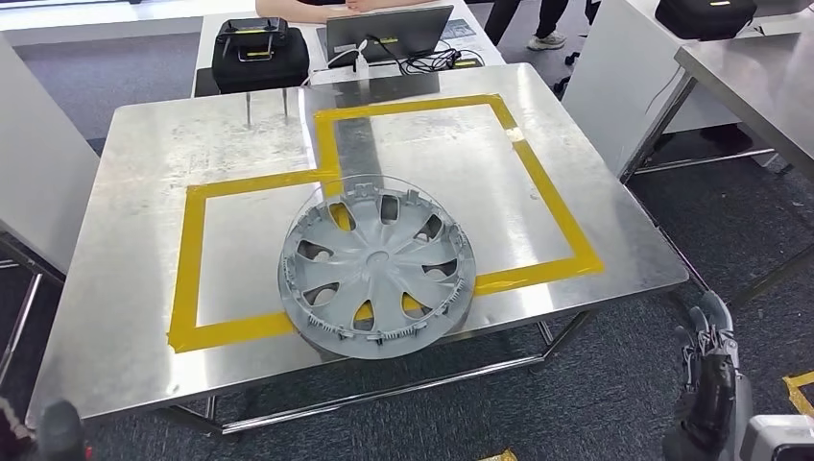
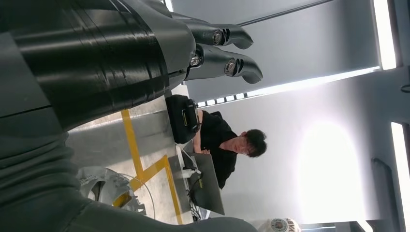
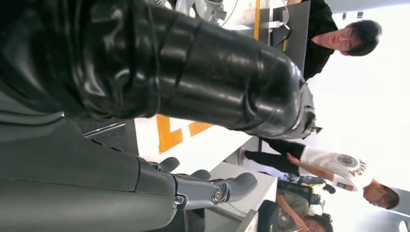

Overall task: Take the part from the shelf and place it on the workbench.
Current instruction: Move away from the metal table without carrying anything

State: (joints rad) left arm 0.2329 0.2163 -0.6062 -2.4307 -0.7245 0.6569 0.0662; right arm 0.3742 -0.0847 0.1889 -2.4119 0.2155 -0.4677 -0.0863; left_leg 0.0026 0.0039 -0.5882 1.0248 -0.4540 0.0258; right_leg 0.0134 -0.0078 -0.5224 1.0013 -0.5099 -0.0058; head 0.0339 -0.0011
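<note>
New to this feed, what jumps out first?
The grey hubcap lies flat at the near edge of the steel workbench, straddling the yellow tape outline. Neither hand holds it: the right hand hangs below the table's near right corner, and the left hand has its fingers apart. A person sits at a laptop beyond the far edge.

1. Right hand (image 1: 708, 384), lower right of the head view: dark grey fingers, glossy black segmented wrist covering, silver-white forearm housing.
2. Left hand (image 2: 145, 53), upper left of its wrist view: black ribbed cover, grey fingers (image 2: 232, 65) with round silver screws.
3. Right wrist view: grey fingers (image 3: 227, 186) carrying two silver screws.
</note>
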